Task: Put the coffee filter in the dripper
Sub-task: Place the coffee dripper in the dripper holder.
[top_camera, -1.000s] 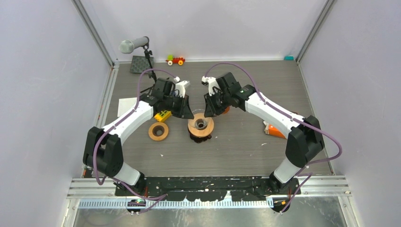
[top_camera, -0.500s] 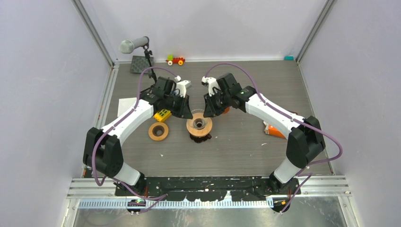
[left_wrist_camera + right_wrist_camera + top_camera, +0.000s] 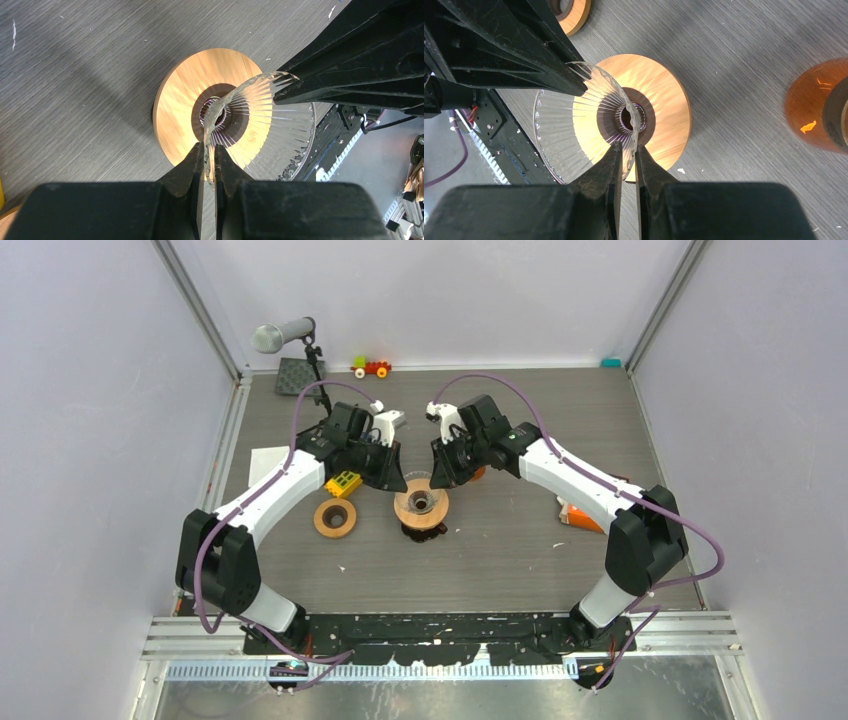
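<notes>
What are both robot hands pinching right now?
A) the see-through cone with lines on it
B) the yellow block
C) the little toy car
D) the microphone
A: the wrist views show the left gripper and the right gripper each closed on the rim of the clear ribbed cone, one on each side of it.

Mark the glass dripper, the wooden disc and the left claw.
glass dripper (image 3: 270, 125): left wrist view, on its ribbed wall.
wooden disc (image 3: 182, 100): left wrist view, on its bare top face.
left claw (image 3: 209, 150): left wrist view, midway between fingertips shut on the dripper's rim.
</notes>
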You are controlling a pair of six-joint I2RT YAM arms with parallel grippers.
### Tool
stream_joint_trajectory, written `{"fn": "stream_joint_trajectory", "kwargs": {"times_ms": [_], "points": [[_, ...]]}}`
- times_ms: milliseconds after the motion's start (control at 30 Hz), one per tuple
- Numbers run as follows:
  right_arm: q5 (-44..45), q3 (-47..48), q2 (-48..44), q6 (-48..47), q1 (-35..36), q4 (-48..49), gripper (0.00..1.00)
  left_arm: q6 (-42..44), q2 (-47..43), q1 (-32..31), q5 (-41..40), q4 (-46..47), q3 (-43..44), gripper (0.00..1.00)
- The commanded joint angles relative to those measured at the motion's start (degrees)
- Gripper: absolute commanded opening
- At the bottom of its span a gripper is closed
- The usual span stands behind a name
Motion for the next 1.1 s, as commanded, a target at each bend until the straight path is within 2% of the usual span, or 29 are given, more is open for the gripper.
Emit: {"fn": "stream_joint_trajectory", "kwargs": {"times_ms": [0, 533, 1067], "points": [[2.3, -1.84, 0.92, -2.71, -0.18, 0.05, 0.09, 2.12, -0.47, -0.68, 0.61, -2.21, 1.97, 0.0], [4.04, -5.45, 0.56, -3.64, -0.15, 3.09, 0.01, 5.09, 0.71, -2.86, -2.44, -1.71, -0.81, 0.0], [5.9, -7.55, 2.75, -4.58, -0.13, 4.84, 0.01, 7.07, 1.83, -3.94, -3.42, -0.96, -3.03, 0.0]]}}
